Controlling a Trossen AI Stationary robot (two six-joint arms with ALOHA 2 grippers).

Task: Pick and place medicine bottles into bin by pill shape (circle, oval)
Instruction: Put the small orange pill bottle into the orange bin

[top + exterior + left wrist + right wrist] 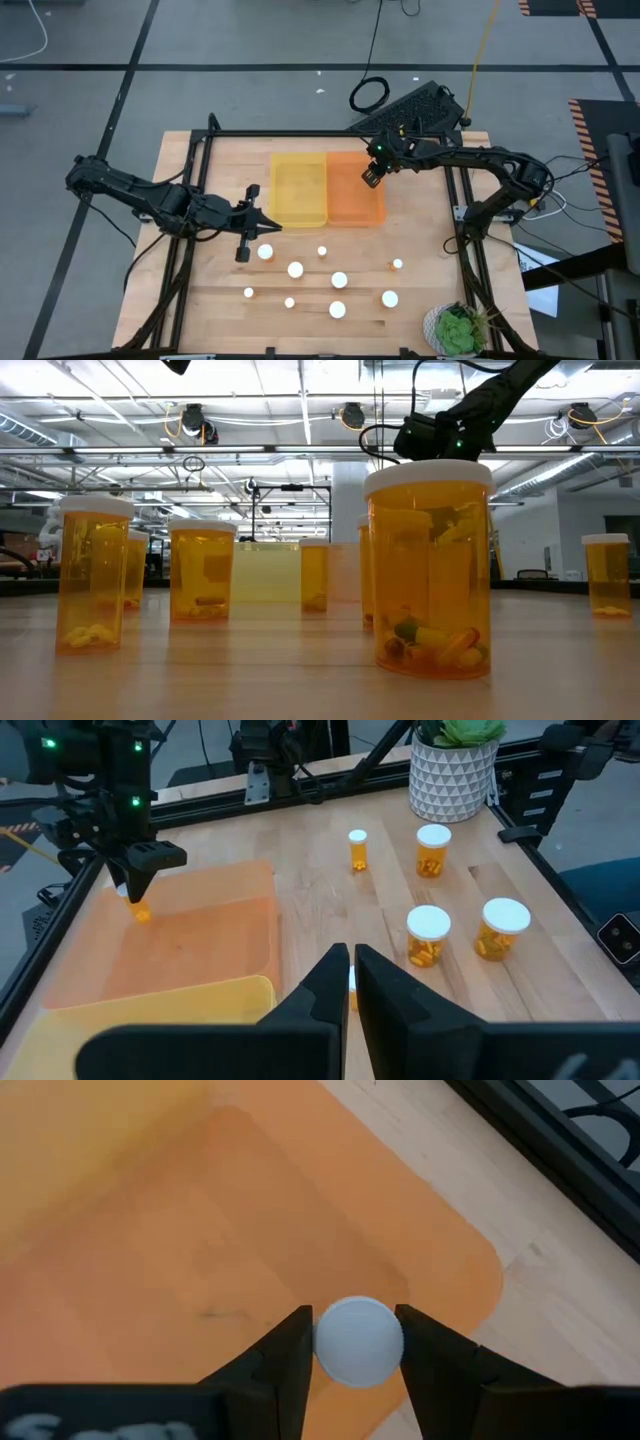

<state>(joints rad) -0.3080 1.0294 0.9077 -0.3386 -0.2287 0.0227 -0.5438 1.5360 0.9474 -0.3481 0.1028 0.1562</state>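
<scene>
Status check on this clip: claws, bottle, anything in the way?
Right claw shut on bottle above orange bin. Left claw shut, empty. Nothing in the way.

Bright, even light falls from ceiling strip lamps (300, 405) overhead, so shadows on the wooden table (420, 300) stay faint. Up close, the nearest bottle (430, 570) looks sharp while the room behind goes soft. White caps (339, 281) glare, nearly blown out from above

Amber medicine bottles stand upright on the wooden tabletop (250, 670). The nearest bottle (430, 570) holds mixed capsules at its bottom. Another bottle (93, 572) holds pale pills. A translucent yellow bin (265, 572) sits behind them. A dark arm (470, 410) hangs overhead.
</scene>
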